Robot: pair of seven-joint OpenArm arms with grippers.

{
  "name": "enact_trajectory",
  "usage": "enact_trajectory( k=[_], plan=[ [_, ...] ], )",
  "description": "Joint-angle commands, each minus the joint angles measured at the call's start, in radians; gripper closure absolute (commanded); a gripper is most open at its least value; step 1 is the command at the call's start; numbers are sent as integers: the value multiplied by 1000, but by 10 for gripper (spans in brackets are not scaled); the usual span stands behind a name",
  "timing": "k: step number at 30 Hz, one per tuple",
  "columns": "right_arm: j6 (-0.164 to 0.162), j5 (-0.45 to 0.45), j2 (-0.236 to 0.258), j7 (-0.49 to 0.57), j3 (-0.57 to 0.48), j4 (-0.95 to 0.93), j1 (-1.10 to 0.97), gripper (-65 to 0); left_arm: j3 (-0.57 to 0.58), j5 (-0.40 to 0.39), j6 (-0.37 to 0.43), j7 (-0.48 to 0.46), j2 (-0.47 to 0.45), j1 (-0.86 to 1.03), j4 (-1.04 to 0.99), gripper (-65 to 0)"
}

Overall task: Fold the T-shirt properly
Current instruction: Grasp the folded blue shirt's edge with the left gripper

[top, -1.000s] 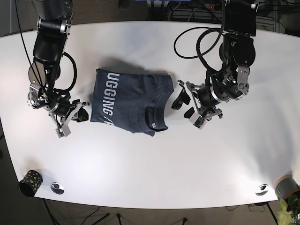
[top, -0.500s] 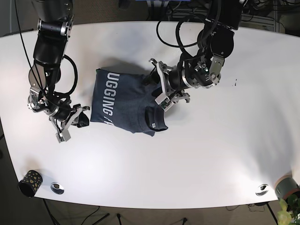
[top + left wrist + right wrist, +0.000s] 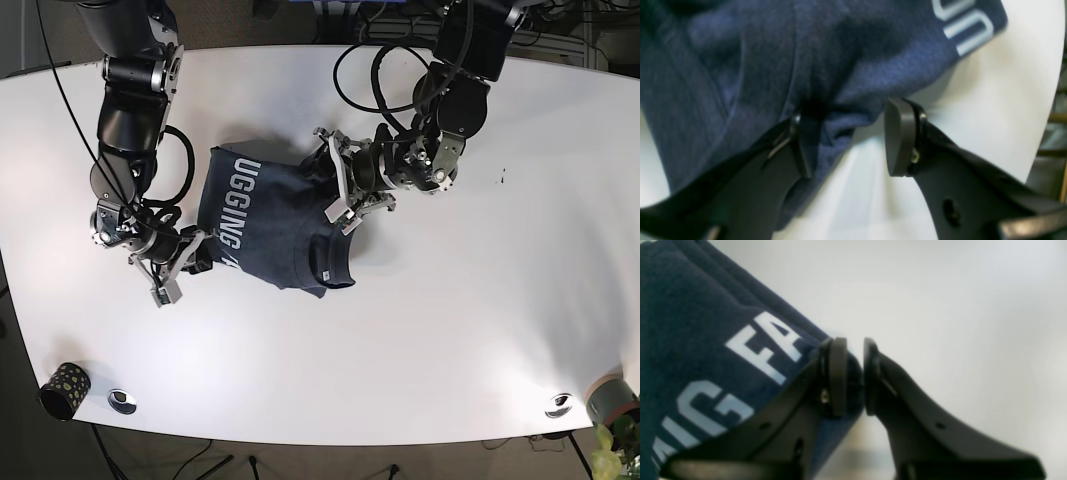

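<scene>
A wide white rectangular table [image 3: 420, 340] fills the base view, with dark clutter and cables behind its far edge and, along the near edge, a small dark speckled cup [image 3: 62, 388] at one corner. The folded navy cotton T-shirt with pale block lettering [image 3: 275, 222] lies left of the table's middle, and both arms are now on it.

A second ago the left gripper [image 3: 848, 143] hung off the collar side of the shirt, apart from the cloth; half a second ago it had swung in over the upper collar-side corner, and now it sits right at that edge. In the left wrist view its jaws stand apart, one pad [image 3: 805, 146] pressed into or under the bunched navy hem and the other [image 3: 898, 141] over bare table, so nothing is clamped yet. The right gripper [image 3: 850, 376] has moved too: from just off the lettered side it has come onto the near lettered corner, and the right wrist view shows its pads nearly together with a dark fold of cloth between them (pinched, as far as the narrow gap lets me judge).

My reading is that the arms are taking hold of two corners for a further fold or a straightening tug. The collar-side corner already looks rumpled under the left pad, so closing there risks gathering several layers and spoiling the fold
</scene>
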Motion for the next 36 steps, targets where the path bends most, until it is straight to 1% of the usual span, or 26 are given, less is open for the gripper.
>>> enact_trajectory(
  k=[1,11,14,17,20,23,25,27,29,32,34,36],
  plan=[
    [2,12,19,13,4,38,2,-75,-22,6,1,5,-26,-28,4,-287],
    [2,13,5,9,3,202,-143,-75,-92,8,-4,5,-135,-102,3,-287],
    [2,13,-27,0,3,253,-184,-75,-94,8,-4,5,-170,-130,3,-287],
    [2,13,-41,-53,3,331,-227,-75,-95,8,-4,5,-199,-151,3,-287],
    [2,13,-75,-97,1,411,-270,-75,-97,8,-4,6,-218,-171,7,-287],
    [2,12,-112,-129,0,501,-322,-75,-105,2,-2,9,-234,-186,30,-287],
    [2,10,-152,-160,0,563,-354,-75,-143,2,-1,11,-244,-179,75,-287],
    [2,9,-179,-198,-2,609,-376,-75,-178,2,1,11,-239,-166,115,-287],
    [2,9,-210,-231,-52,646,-396,-75,-195,2,2,12,-239,-142,161,-289],
    [2,7,-211,-238,-164,679,-430,-75,-195,6,5,12,-224,-123,211,-289],
    [2,10,-216,-238,-237,690,-443,-75,-198,10,33,11,-198,-108,233,-290],
    [2,10,-216,-238,-318,693,-451,-73,-197,10,96,11,-176,-96,251,-292]
  ],
)
